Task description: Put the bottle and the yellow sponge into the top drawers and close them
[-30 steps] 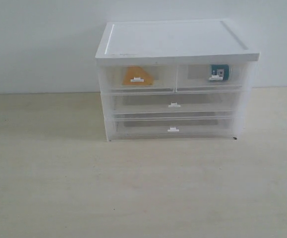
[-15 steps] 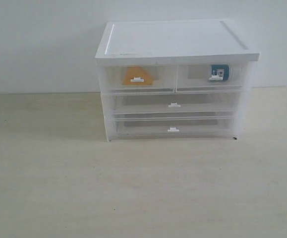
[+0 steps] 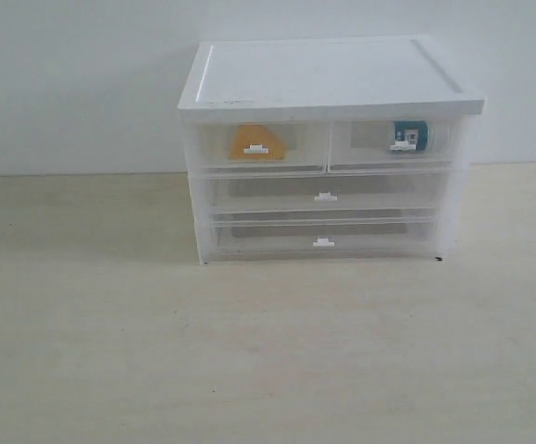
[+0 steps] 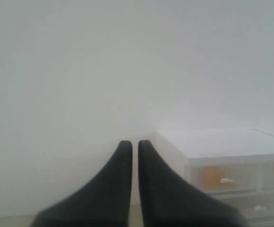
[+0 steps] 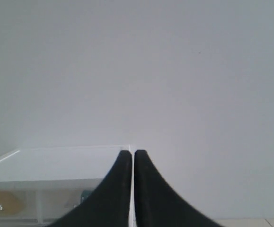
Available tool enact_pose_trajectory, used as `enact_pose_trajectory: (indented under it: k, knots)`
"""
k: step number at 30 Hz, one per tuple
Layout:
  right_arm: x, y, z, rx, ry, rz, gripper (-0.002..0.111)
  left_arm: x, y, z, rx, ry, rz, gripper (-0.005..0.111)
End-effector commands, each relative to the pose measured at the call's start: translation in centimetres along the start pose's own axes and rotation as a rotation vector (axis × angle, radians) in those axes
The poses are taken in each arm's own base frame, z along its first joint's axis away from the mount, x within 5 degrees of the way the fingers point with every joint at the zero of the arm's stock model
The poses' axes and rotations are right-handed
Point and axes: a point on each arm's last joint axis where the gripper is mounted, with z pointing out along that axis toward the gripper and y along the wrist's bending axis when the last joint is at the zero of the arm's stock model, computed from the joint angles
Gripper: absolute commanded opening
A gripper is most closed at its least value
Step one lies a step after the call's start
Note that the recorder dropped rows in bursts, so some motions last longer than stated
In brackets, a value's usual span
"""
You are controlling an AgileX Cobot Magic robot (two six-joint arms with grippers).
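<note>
The white-topped drawer unit (image 3: 328, 79) stands at the back of the table. Its two top drawers are pushed in. The yellow sponge (image 3: 256, 141) shows through the left top drawer (image 3: 214, 148), and the bottle (image 3: 410, 136) with its teal label shows through the right top drawer (image 3: 365, 148). Neither arm appears in the exterior view. In the left wrist view my left gripper (image 4: 132, 144) is shut and empty, away from the unit, with the sponge (image 4: 212, 176) seen beyond it. My right gripper (image 5: 128, 152) is shut and empty too, and the sponge (image 5: 4, 202) shows far off.
Two full-width drawers (image 3: 323, 194) (image 3: 323, 239) sit closed under the top pair. The pale wooden table (image 3: 249, 351) stretches in front of the unit, and a white wall (image 3: 73, 83) stands behind.
</note>
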Motion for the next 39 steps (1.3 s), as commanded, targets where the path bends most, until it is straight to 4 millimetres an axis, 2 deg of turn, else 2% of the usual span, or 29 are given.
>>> enact_pose_trajectory:
  k: [1, 13, 18, 23, 31, 39]
  knots:
    - [-0.1, 0.0, -0.1, 0.003, -0.008, 0.000, 0.000, 0.2, 0.0, -0.1, -0.001, 0.007, -0.014, 0.004]
    - [-0.1, 0.0, -0.1, 0.003, -0.008, 0.000, 0.000, 0.7, 0.0, 0.0, -0.004, 0.022, 0.004, 0.004]
    - [-0.1, 0.0, -0.1, 0.003, -0.008, 0.000, 0.000, 3.8, 0.2, 0.4, -0.007, 0.119, 0.068, 0.004]
    - [-0.1, 0.0, -0.1, 0.003, -0.008, 0.000, 0.000, 6.8, 0.3, 0.5, -0.012, 0.211, 0.068, 0.004]
    - [-0.1, 0.0, -0.1, 0.003, -0.008, 0.000, 0.000, 11.1, 1.0, 0.1, -0.119, 0.333, 0.015, 0.004]
    - [-0.1, 0.0, -0.1, 0.003, -0.008, 0.000, 0.000, 11.5, 1.3, -0.1, -0.189, 0.378, -0.046, 0.004]
